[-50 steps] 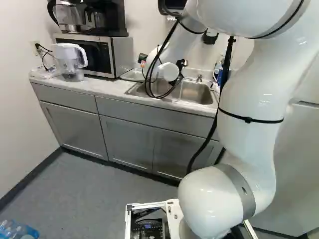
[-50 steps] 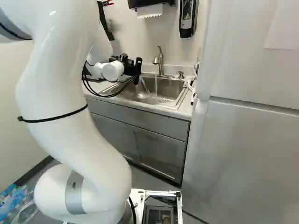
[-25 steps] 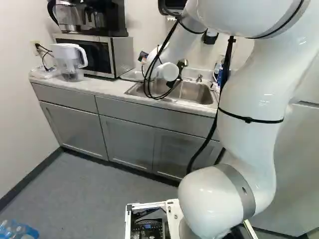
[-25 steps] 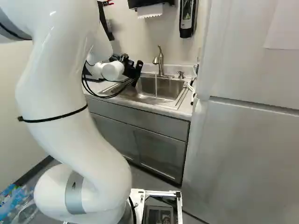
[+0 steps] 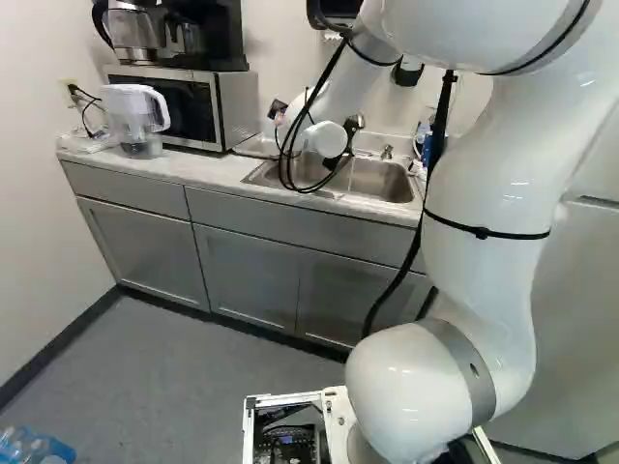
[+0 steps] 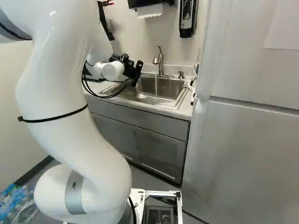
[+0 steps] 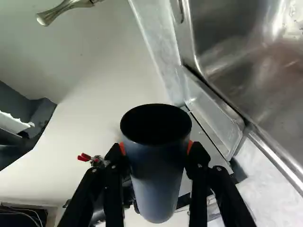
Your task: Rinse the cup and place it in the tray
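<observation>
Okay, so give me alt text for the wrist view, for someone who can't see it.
A dark blue cup is gripped between the two fingers of the black gripper, its open mouth in view. Beside it are a shallow tray and a metal sink; part of a metal fixture shows beyond.

one dark blue cylindrical cup, one rectangular steel sink, one curved metal faucet, one clear rectangular tray, one boxy silver-and-black microwave, one black-and-silver coffee maker, one clear plastic pitcher with a white handle, three grey rectangular cabinet doors, one tall black dispenser.
</observation>
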{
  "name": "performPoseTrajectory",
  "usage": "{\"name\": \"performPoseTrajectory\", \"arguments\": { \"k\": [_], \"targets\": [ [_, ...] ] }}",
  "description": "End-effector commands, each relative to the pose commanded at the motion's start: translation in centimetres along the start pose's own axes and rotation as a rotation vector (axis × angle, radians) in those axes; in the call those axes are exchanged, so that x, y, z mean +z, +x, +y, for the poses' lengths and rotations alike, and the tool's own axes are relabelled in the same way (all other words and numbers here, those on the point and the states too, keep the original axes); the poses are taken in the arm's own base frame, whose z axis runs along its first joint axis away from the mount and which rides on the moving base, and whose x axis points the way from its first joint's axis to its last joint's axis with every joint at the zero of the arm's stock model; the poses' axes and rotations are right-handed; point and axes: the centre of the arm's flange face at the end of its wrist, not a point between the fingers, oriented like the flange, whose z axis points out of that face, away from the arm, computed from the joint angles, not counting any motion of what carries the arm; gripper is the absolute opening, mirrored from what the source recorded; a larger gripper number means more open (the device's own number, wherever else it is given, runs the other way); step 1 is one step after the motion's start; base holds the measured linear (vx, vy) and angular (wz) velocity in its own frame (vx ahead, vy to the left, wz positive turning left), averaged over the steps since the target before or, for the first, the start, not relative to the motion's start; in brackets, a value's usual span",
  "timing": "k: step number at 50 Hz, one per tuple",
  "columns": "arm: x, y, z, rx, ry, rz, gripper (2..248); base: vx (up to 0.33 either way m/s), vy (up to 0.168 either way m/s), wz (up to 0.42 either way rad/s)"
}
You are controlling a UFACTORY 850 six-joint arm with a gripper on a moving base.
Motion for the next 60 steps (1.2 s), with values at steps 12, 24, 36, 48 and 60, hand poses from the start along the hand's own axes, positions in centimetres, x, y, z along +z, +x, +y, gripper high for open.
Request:
{"name": "performPoseTrajectory", "arguments": {
  "k": [12, 24, 36, 48, 60],
  "targets": [
    [0.00, 0.00, 0.00, 0.000, 0.000, 0.000, 126, 0.000, 0.000, 0.000],
    [0.00, 0.00, 0.00, -0.077, 0.000, 0.000, 126, 0.000, 0.000, 0.000],
    [0.00, 0.00, 0.00, -0.200, 0.000, 0.000, 126, 0.000, 0.000, 0.000],
    [0.00, 0.00, 0.00, -0.326, 0.000, 0.000, 126, 0.000, 0.000, 0.000],
    [0.00, 0.00, 0.00, -0.452, 0.000, 0.000, 126, 0.000, 0.000, 0.000]
  ]
}}
